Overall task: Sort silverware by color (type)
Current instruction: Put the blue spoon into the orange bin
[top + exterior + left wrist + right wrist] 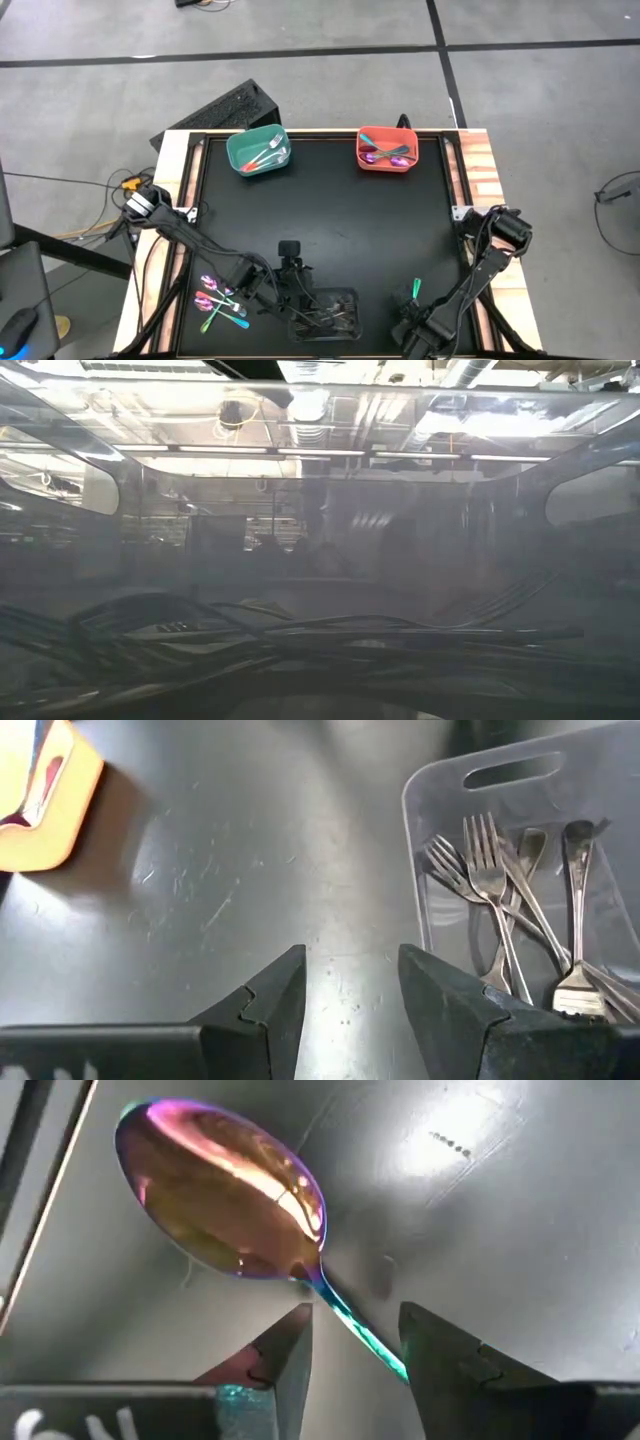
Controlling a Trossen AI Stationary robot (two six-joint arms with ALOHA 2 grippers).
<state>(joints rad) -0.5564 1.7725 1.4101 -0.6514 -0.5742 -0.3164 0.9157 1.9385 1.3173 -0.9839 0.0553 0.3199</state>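
Teal-stemmed spoon (225, 1205) lies between the parted right claw (355, 1345) fingers — ungripped, near the table (340, 220) edge.

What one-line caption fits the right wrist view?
Right hand, fingers open, straddles the teal handle of an iridescent spoon lying on the black table.

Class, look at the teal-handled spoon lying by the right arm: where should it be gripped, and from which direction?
Grip the teal-handled spoon on its thin handle just behind the bowl, coming straight down. It lies flat on the table, and the right tool already straddles that narrow handle with open jaws.
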